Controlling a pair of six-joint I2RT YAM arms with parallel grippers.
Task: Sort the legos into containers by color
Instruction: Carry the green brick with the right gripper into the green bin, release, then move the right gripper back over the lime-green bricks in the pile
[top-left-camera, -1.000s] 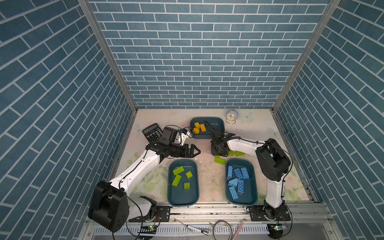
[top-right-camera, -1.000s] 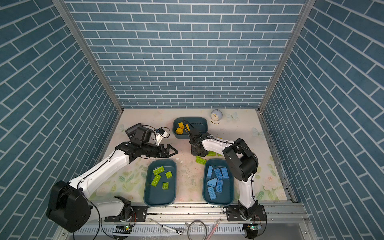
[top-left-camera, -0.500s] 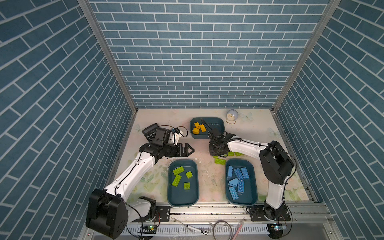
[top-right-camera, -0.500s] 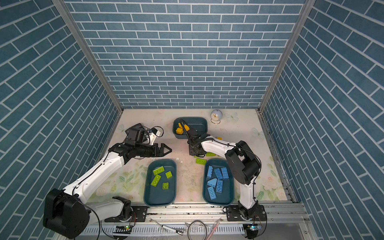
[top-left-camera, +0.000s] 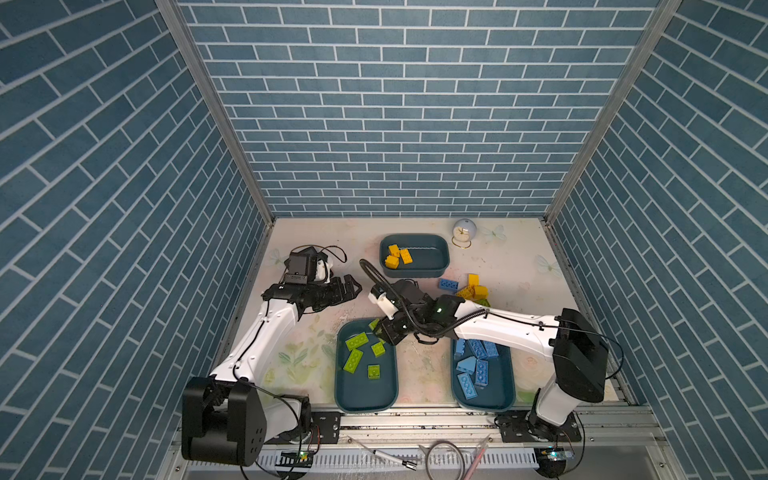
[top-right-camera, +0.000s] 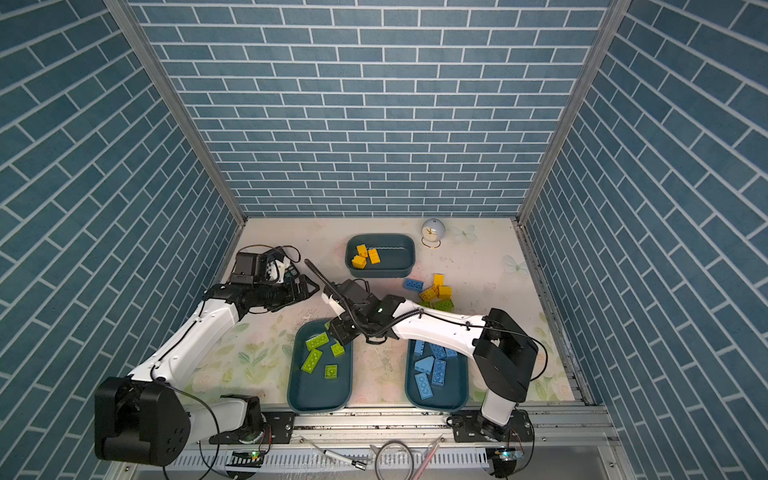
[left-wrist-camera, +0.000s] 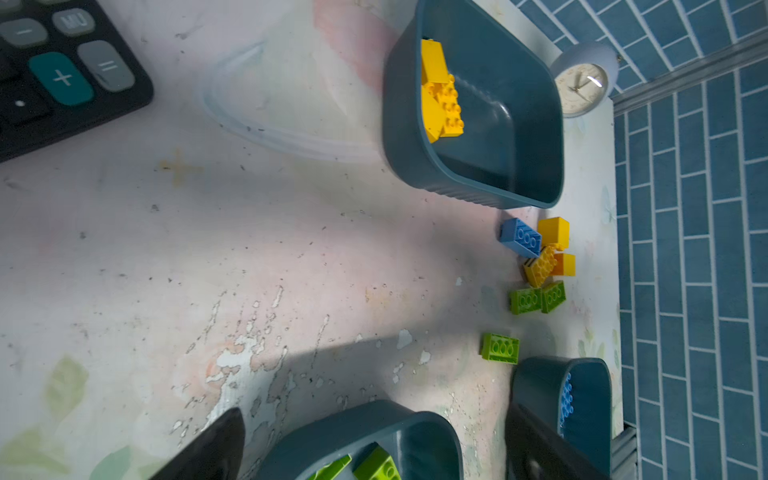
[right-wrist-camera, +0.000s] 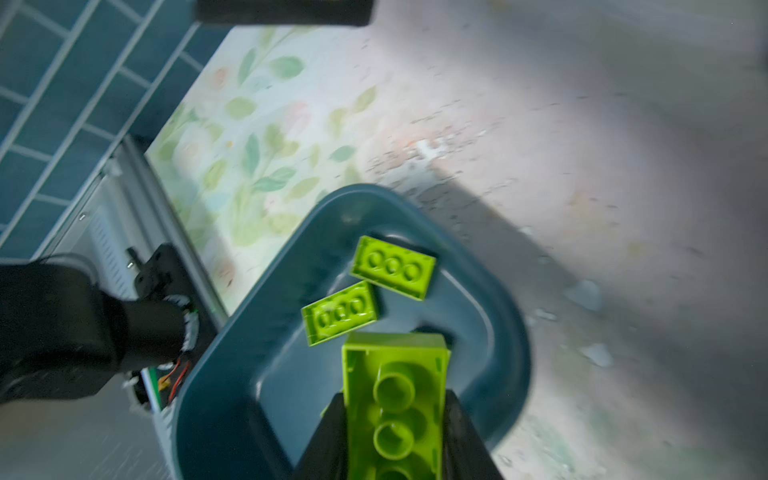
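Observation:
My right gripper (right-wrist-camera: 395, 397) is shut on a lime green lego (right-wrist-camera: 395, 374), held over the far corner of the container (top-left-camera: 338, 374) with several green legos; in both top views it (top-left-camera: 384, 332) (top-right-camera: 340, 332) hangs there. My left gripper (top-left-camera: 353, 286) (left-wrist-camera: 374, 415) stands open and empty at the back left. A second container (top-left-camera: 510, 374) holds blue legos, a third (top-left-camera: 432, 259) yellow ones. Loose on the table lie a blue lego (top-left-camera: 449, 284), yellow legos (top-left-camera: 473, 286) and green legos (left-wrist-camera: 525, 300), one more green (left-wrist-camera: 500, 348) near the blue container.
A black calculator (left-wrist-camera: 62, 75) lies under my left wrist at the back left. A small round clock (top-left-camera: 464, 232) stands at the back beside the yellow container. My right arm (top-left-camera: 498, 328) stretches over the far end of the blue container.
My right gripper has swung from the loose pile towards the near left to over the green container, carrying the green lego. My left gripper has drawn back to the left.

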